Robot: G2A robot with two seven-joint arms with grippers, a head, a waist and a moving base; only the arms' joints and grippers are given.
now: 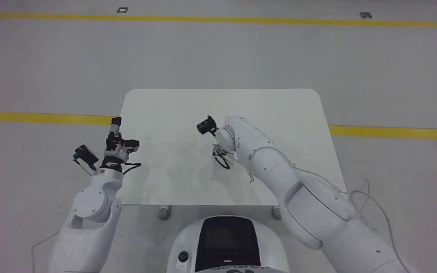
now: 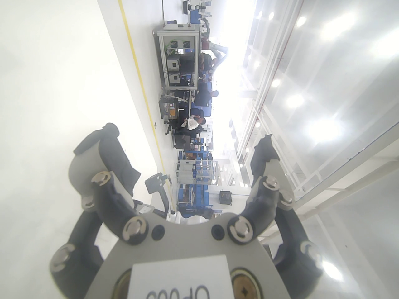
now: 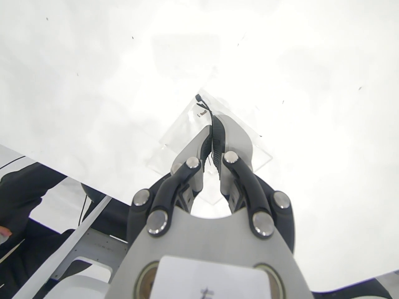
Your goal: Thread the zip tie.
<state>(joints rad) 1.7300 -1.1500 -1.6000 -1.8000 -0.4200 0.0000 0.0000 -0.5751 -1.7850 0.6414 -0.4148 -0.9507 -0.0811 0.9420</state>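
My right gripper (image 3: 215,122) is shut on a thin black zip tie (image 3: 204,106). The tie's small head sticks out past the fingertips, just over a clear plastic square (image 3: 184,132) that lies on the white table (image 3: 93,79). From above, that gripper (image 1: 220,151) hangs over the middle of the table (image 1: 287,123). My left gripper (image 1: 124,134) sits at the table's left edge, pointing up and away. Its fingers (image 2: 106,154) stand wide open with nothing between them (image 2: 187,135).
The white table top around the right gripper is bare except for the clear plastic square. Its near edge (image 3: 78,178) runs close behind the right gripper. Grey floor with yellow lines (image 1: 218,19) surrounds the table.
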